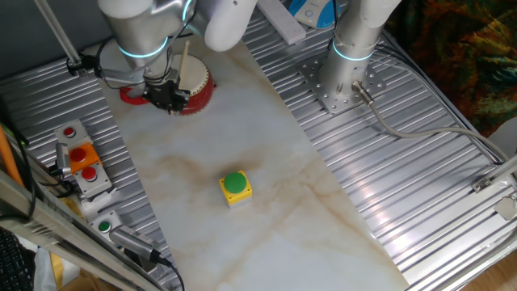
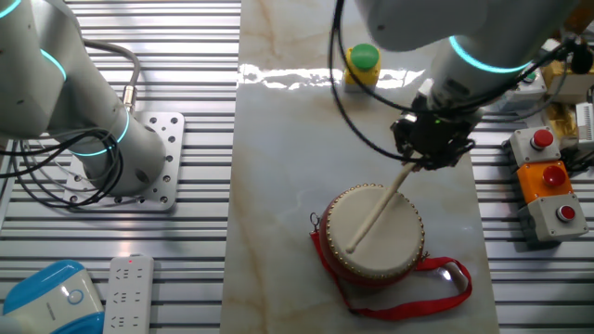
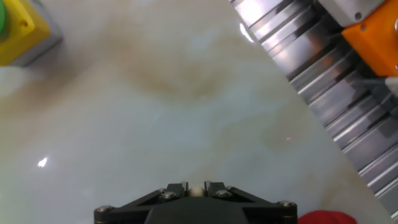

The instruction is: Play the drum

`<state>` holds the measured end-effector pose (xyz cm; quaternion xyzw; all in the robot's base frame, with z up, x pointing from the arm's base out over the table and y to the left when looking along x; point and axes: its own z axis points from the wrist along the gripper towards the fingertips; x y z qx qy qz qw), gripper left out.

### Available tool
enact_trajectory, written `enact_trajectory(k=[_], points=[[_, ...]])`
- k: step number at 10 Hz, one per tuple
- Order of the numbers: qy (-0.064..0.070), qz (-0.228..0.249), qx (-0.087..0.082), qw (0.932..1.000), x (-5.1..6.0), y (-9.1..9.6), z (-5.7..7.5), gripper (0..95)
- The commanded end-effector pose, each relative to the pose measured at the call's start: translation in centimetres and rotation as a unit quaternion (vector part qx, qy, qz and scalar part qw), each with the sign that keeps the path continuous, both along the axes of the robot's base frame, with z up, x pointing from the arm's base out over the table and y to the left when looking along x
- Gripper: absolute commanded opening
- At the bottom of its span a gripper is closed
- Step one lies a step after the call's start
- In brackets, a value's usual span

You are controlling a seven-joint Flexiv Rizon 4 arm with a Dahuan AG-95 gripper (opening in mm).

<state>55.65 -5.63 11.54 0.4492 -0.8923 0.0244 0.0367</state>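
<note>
While the gripper [image 2: 431, 154] is clamped on the upper end of a thin wooden drumstick [image 2: 376, 211], the stick slants down from the jaws and its far tip lies over the cream head of the drum [image 2: 373, 232]. Whether the tip is pressed on the skin or held just above it cannot be told. The drum is placed below and just beside the jaws, not directly under them, and its red strap loop [image 2: 445, 276] is spread on the table [image 2: 278, 186] on the side away from the gripper.

As for progress, the stick is judged to be already in hand and brought to the drumhead, so the preparation is done. What remains, as far as can be judged, is the beating itself: the stick must be lifted and dropped on the head.

From the other fixed view the whole stick and the drumhead are shown from above. In one fixed view the drum [image 1: 194, 87] is partly hidden behind the gripper [image 1: 167, 99], and only a short piece of the stick [image 1: 184, 61] is seen. There the yellow box with its green button [image 1: 235, 186] is seen well apart from the jaws. In the hand view the stick is seen only as a small pale end pinched between the closed fingers [image 3: 180, 188]; of the drum only a red sliver [image 3: 326, 217] is caught.
</note>
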Motion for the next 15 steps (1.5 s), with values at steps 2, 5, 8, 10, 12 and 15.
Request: enact_trajectory(k=[2,5,8,10,12,15], points=[[0.002,0.002,-0.001,1.0,-0.7,-1.0,-0.3,0.0],[0.002,0.007,-0.006,1.0,-0.8,-1.7,-0.1,0.0],[0.002,0.006,-0.004,1.0,-1.4,-2.0,-0.2,0.0],[0.0,0.006,-0.004,1.0,-1.6,-2.1,-0.2,0.0],[0.003,0.003,-0.004,1.0,-1.6,-2.1,-0.2,0.0],[0.002,0.0,0.001,1.0,-1.6,-2.1,-0.2,0.0]])
